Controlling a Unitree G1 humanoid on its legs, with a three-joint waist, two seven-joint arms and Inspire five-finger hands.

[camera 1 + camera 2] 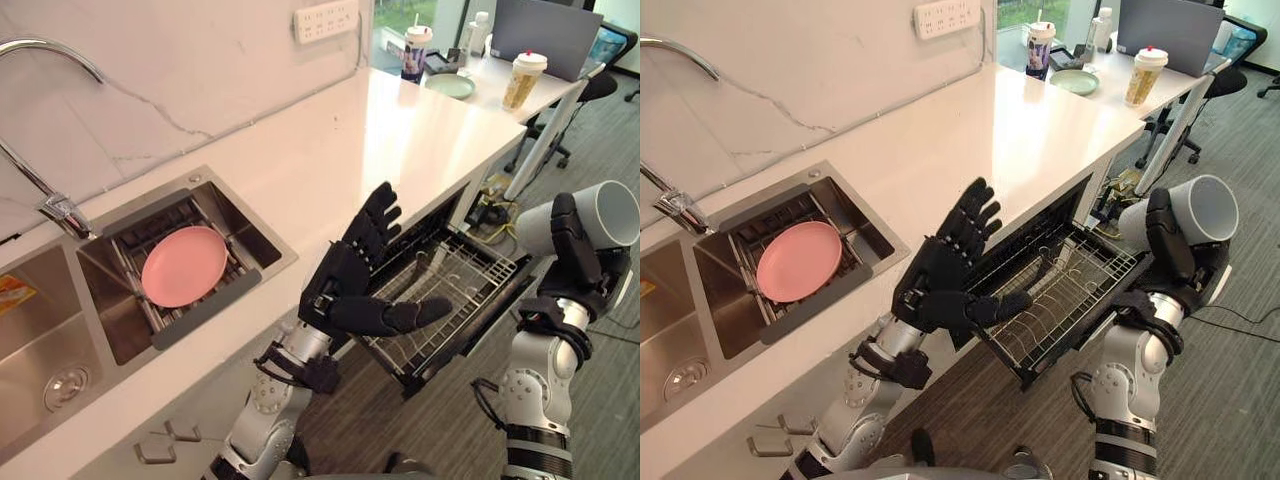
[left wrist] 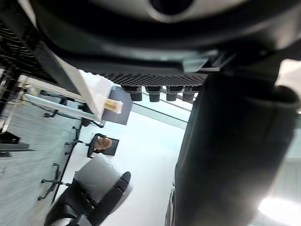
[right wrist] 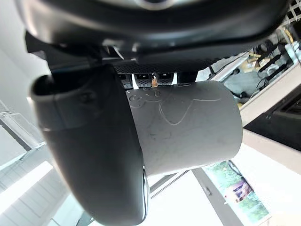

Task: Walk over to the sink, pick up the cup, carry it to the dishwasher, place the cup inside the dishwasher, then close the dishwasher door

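Grey cup (image 1: 605,212) sits on its side, clamped in the right robot hand (image 1: 578,250), up beside the pulled-out dishwasher rack (image 1: 470,285). Left robot hand (image 1: 345,290) hovers over the rack, fingers spread, holding nothing.

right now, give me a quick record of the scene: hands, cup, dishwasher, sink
right hand: shut on the cup, raised to the right of the dishwasher rack
cup: grey, tipped on its side, mouth pointing right
left hand: open, fingers spread, raised at the rack's near side
dishwasher rack: pulled out below the counter, no dishes seen in it
pink plate: lying in the sink, in the basin nearer the dishwasher
cup placed: not yet
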